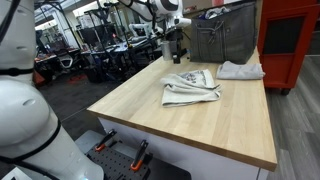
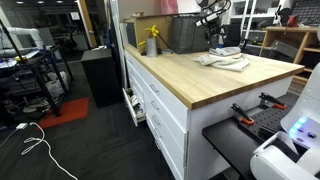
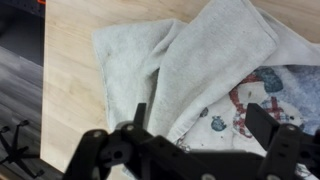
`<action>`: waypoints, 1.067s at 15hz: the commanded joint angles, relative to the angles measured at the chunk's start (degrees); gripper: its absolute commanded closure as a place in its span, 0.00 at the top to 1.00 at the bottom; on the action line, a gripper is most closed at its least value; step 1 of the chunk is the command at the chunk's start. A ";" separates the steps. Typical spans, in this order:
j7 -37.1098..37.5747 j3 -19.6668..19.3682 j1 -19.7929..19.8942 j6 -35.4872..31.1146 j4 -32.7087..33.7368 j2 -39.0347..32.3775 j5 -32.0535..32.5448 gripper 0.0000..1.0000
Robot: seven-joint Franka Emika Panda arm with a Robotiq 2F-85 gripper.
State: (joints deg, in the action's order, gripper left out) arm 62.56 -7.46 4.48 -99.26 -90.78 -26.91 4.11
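The end effector (image 1: 176, 52) hangs released, jaws wide, pointing down over the crumpled towel (image 1: 190, 87).

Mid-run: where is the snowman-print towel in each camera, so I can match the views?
In an exterior view: the towel lies crumpled near the picture's centre.
In an exterior view: the towel sits small at upper right, at the table's far end.
Wrist view: the towel fills centre and right.
Shared landmark: the light wooden tabletop beneath it.
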 commanded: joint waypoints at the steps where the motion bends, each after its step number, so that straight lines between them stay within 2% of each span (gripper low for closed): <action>1: -4.82 0.37 -0.40 1.11 2.45 -1.40 -1.09 1.00; 16: -15.47 0.71 -4.19 -2.70 -1.29 -1.48 1.24 1.00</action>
State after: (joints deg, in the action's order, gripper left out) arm 49.82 -6.60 0.73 -100.41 -90.50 -28.62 4.37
